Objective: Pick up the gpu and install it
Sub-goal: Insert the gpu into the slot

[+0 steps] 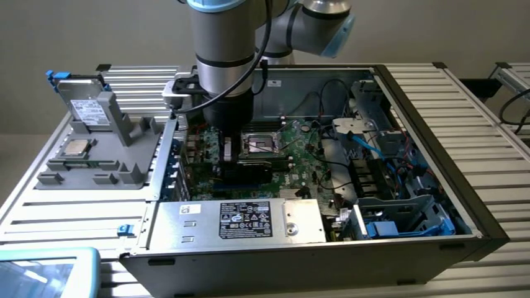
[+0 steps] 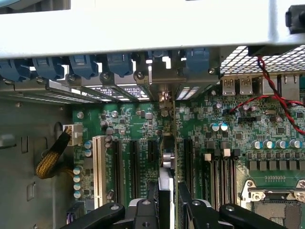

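Observation:
The gpu [image 2: 165,187] shows edge-on in the wrist view as a thin card standing upright over the green motherboard [image 2: 138,124]. It lies between two black expansion slots [image 2: 151,153], with its silvery end toward the case's rear wall. My gripper [image 2: 167,212] is shut on the gpu, one black finger on each face. Whether the card's lower edge sits in a slot is hidden. In the exterior view my gripper [image 1: 228,156] reaches down into the open computer case [image 1: 431,124], just beside the processor socket [image 1: 260,144], and the dark gpu [image 1: 242,176] is under it.
Blue slot latches [image 2: 86,64] line the case's rear wall. A white slot [image 2: 99,167], memory slots [image 2: 222,176] and red and black wires [image 2: 279,102] surround the card. Outside the case, a grey fixture [image 1: 99,155] holds a silver processor chip [image 1: 76,147]. The power supply [image 1: 240,220] and a blue drive cage [image 1: 401,217] fill the case's near side.

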`<state>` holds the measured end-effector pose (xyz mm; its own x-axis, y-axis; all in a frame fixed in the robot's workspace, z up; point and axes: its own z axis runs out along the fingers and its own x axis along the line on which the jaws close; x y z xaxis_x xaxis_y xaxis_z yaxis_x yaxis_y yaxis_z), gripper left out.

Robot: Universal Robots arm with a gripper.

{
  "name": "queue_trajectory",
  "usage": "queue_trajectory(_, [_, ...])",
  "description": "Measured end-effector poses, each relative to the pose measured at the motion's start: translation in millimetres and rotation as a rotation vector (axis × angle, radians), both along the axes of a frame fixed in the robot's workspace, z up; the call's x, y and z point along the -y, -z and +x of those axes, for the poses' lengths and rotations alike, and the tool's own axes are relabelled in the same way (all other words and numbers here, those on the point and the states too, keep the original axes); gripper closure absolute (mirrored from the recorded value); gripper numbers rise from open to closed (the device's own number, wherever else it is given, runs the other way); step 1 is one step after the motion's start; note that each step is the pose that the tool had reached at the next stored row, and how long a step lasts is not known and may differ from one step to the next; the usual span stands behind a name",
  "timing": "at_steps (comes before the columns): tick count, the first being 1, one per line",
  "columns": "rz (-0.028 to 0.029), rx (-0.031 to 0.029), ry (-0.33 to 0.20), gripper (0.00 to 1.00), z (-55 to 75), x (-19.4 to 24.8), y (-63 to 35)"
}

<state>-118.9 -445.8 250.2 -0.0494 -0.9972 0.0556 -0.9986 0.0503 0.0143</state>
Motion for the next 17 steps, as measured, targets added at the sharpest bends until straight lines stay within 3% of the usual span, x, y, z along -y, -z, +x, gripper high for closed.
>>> queue_trajectory(3, [0.005, 0.0016, 0.0, 0.73, 0.2, -0.1, 0.9])
queue_trajectory(17, [0.0036, 0.0001, 0.0, 0.73, -0.1, 0.8, 0.2])
